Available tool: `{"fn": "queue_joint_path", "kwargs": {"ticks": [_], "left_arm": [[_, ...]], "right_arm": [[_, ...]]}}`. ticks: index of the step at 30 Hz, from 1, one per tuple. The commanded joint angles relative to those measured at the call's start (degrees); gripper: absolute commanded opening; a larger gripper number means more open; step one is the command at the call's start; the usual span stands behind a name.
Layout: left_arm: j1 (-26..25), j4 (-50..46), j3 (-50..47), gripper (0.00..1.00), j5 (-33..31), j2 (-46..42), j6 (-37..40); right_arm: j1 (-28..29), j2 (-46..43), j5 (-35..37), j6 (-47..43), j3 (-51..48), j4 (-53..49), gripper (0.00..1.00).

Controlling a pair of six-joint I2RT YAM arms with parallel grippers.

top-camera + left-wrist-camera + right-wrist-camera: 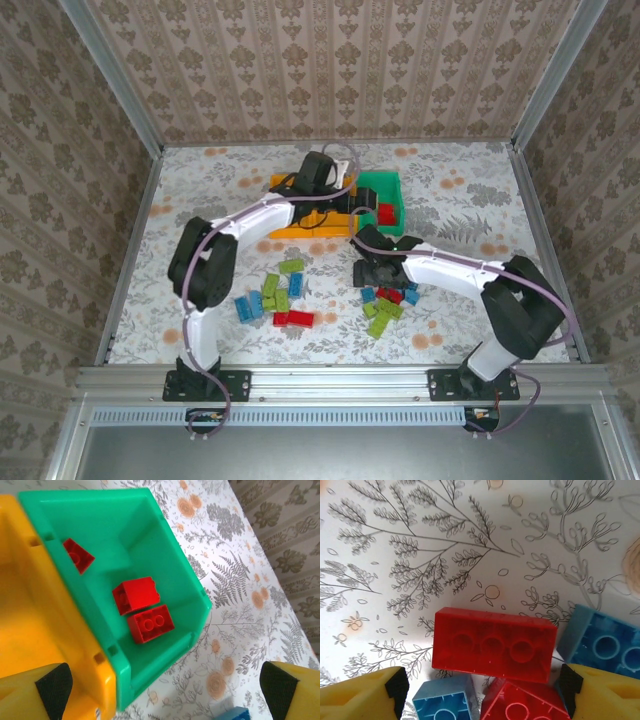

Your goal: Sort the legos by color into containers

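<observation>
The green bin [385,192] [165,555] stands at the back centre with three red legos [136,594] inside. Two orange-yellow bins [305,225] [30,620] sit against its left side. My left gripper [342,195] [167,695] hovers open over the green bin's near corner, holding nothing. My right gripper [378,272] [482,690] is open and low over the right-hand pile, its fingertips [395,690] on either side of an upside-down red lego [492,642]. Blue legos [602,642] and another red lego [525,705] crowd around it.
A second loose pile of lime green, blue and red legos [280,295] lies left of centre on the floral table. More lime green and blue legos [385,312] lie just in front of the right gripper. A blue lego [235,714] lies near the green bin.
</observation>
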Motion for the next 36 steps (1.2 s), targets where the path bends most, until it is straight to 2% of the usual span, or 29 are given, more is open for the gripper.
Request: {"fn": "queue_joint_path", "kwargs": {"ticks": [1, 9, 24, 30, 36], "left_arm": [[0.9, 3.6, -3.9, 1.00, -1.7, -6.0, -2.2], [1.6, 2.5, -12.7, 1.00, -5.4, -13.2, 0.4], [2.3, 1.7, -18.3, 1.00, -7.2, -17.8, 2.1], [2.8, 1.1, -21.9, 1.00, -8.3, -21.6, 2.1], [3.4, -0.8, -26.3, 1.00, -10.2, -25.6, 2.5]], "right_arm": [[0.7, 2.4, 0.1, 2.4, 2.9, -3.5, 0.82], [1.2, 3.7, 1.8, 3.8, 4.2, -5.9, 0.82], [1.3, 11.2, 4.2, 3.2, 9.1, -7.3, 0.82], [0.2, 13.4, 4.0, 2.0, 9.8, -6.7, 0.74], [-0.1, 11.0, 5.2, 1.0, 10.1, -4.8, 0.51]]}}
